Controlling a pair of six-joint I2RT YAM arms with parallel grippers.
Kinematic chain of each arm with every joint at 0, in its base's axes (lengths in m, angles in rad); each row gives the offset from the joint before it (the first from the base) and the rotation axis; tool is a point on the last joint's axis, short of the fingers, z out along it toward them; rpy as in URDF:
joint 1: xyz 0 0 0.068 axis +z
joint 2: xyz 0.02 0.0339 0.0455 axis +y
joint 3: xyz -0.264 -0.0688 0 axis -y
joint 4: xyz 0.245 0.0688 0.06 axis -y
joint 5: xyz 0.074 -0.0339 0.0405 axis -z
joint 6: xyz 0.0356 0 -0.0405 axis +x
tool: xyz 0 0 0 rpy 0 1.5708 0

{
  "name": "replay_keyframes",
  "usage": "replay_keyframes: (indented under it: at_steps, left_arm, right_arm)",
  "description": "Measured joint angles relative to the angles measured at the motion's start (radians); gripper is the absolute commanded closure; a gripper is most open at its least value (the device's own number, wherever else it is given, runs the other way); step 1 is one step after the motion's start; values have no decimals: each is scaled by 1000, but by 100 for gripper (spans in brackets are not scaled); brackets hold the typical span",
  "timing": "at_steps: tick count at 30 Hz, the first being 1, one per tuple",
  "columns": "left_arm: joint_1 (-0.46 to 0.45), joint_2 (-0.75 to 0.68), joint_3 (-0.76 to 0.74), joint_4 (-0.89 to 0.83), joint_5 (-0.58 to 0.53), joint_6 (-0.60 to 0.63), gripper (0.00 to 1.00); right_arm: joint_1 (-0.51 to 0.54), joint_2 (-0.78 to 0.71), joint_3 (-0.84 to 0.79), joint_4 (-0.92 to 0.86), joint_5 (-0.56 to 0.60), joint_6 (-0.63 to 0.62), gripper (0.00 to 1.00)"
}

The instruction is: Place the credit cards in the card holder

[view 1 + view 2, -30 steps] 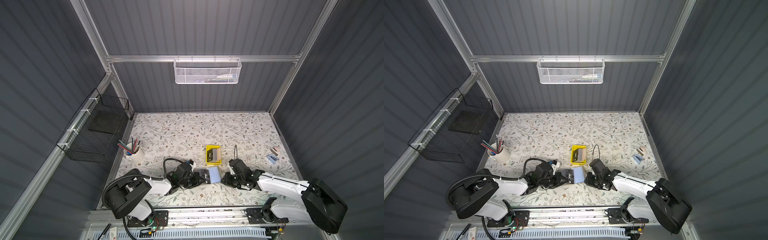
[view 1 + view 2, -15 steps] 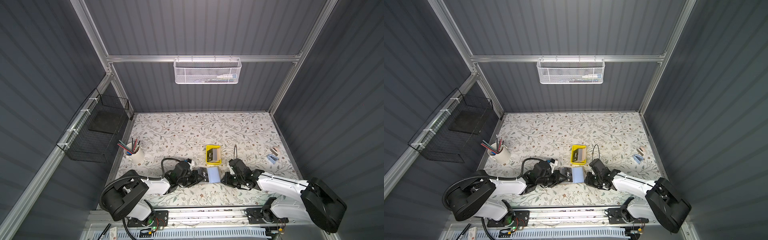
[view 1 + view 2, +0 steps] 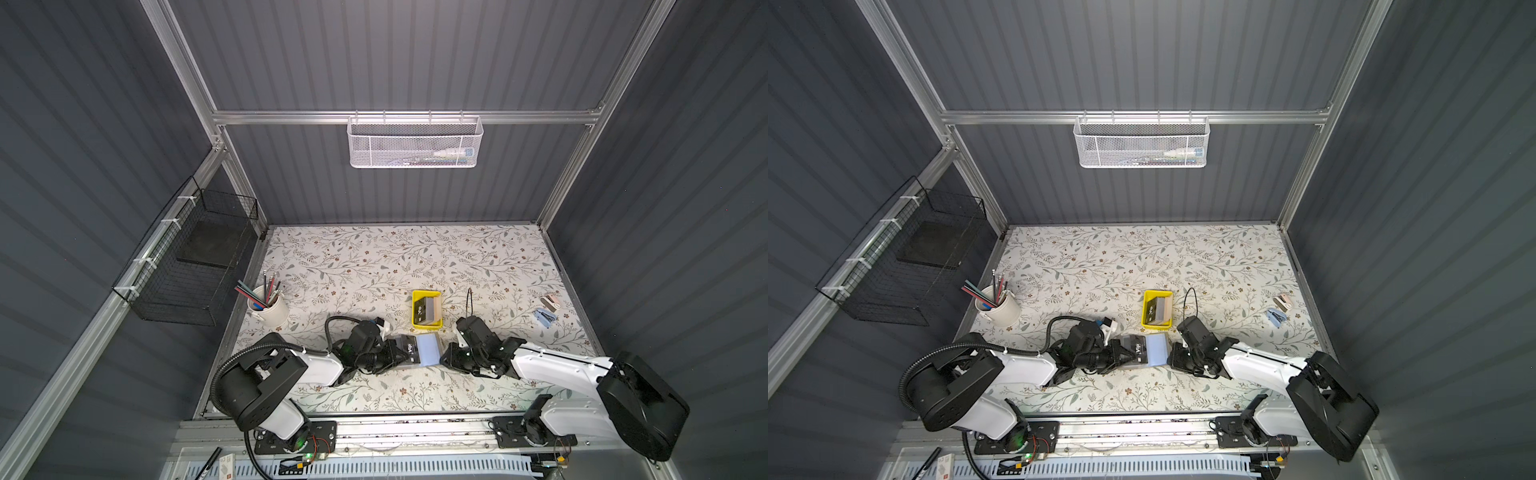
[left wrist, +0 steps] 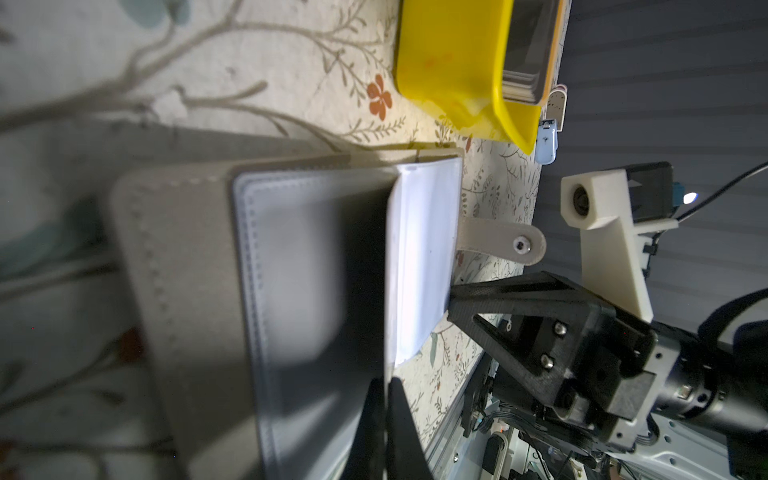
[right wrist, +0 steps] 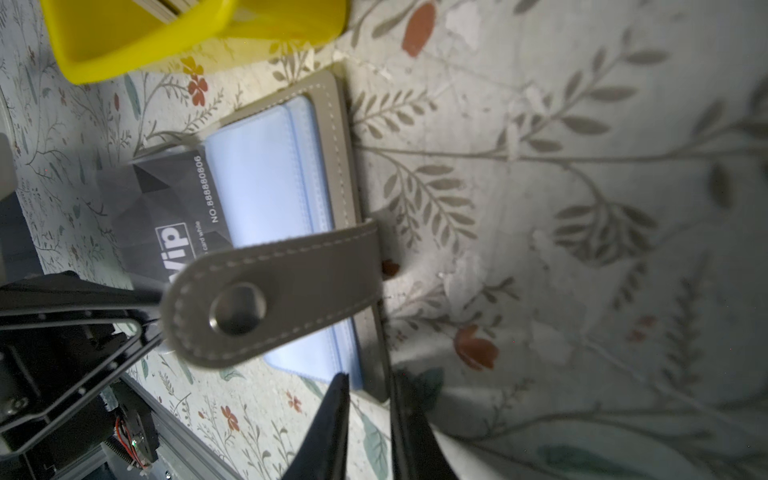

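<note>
The grey card holder (image 3: 430,348) (image 3: 1156,349) lies open on the floral table near the front. Its bluish sleeves (image 5: 266,187) face up and its snap strap (image 5: 270,299) is raised. A black "VIP" credit card (image 5: 166,208) (image 3: 409,348) lies over the holder's left half, its edge at the sleeve mouth. My left gripper (image 3: 397,357) (image 4: 386,399) is shut on that card. My right gripper (image 5: 365,399) (image 3: 444,359) is part open at the holder's near corner. More credit cards (image 3: 428,311) are stacked in the yellow tray (image 3: 415,307) just behind.
A white mug of pencils (image 3: 268,309) stands at the left. Two small clips (image 3: 544,316) lie at the right edge. A black wire basket (image 3: 195,266) hangs on the left wall and a white mesh basket (image 3: 413,143) on the back rail.
</note>
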Motion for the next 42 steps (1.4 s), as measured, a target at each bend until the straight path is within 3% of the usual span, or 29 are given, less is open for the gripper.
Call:
replay_keyframes:
  at_steps: [25,42]
  left_arm:
    - [7,83,0,151,40,-53,100]
    - [6,85,0,148,47,-53,100]
  right_arm:
    - [0,42,3,72,1,0,81]
    - [0,-122,-28,-19,68,12,77]
